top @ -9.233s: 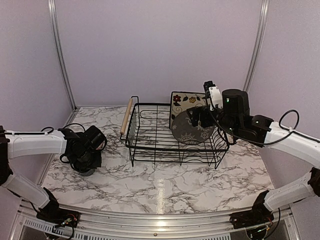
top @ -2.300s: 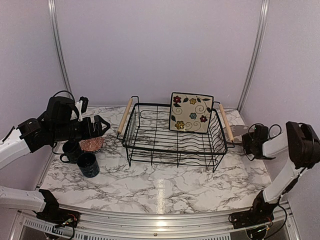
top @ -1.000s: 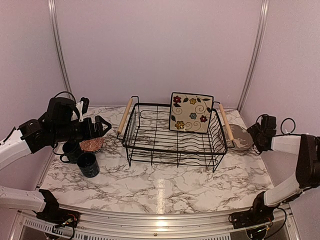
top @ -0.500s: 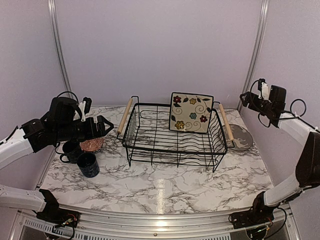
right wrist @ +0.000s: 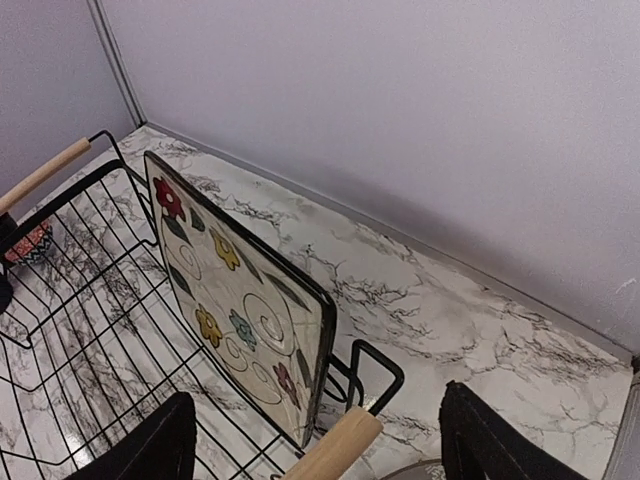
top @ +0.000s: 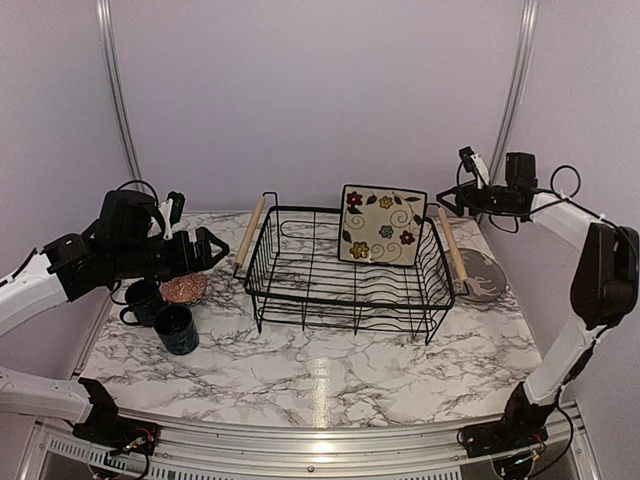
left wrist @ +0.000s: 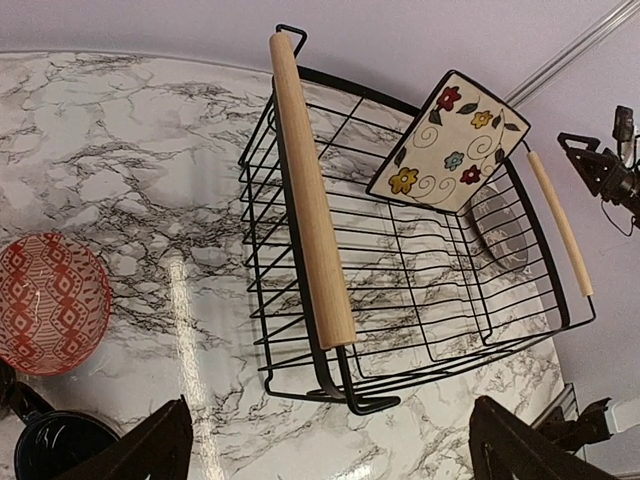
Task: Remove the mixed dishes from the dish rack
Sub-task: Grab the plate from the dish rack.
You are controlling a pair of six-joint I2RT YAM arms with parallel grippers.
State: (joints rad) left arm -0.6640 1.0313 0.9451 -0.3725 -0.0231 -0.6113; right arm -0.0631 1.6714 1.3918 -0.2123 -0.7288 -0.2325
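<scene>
Since a second ago the right arm has risen from table level beside the round grey plate and swung left, while the left arm has barely shifted. At far left, two dark teal mugs (top: 140, 300) (top: 177, 328) and the red-lined bowl (top: 183, 289) sit on the marble table (top: 330, 385), just below and behind the left claw (top: 205, 250), which hovers wide open and empty, pointing at the near wooden handle (top: 252, 232) of the dish rack (top: 340, 312). Only one dish remains in the rack: the square floral plate (top: 382, 225), propped on edge and tilted at the far right end, across the basket from the left claw and just below and to the left of the right claw (top: 456, 188). That claw is also spread wide with nothing in it, hanging above the rack's right handle (top: 451, 243). The round grey plate (top: 482, 275) lies flat on the table outside the rack, below the right claw and towards the arm's base. The floral plate looks like glazed ceramic, so probably stiff, fairly heavy, slick and liable to chip against the wires. The exposed top edge near its upper right corner seems the best hold, with one finger on each face, followed by a straight lift to clear the wire.
</scene>
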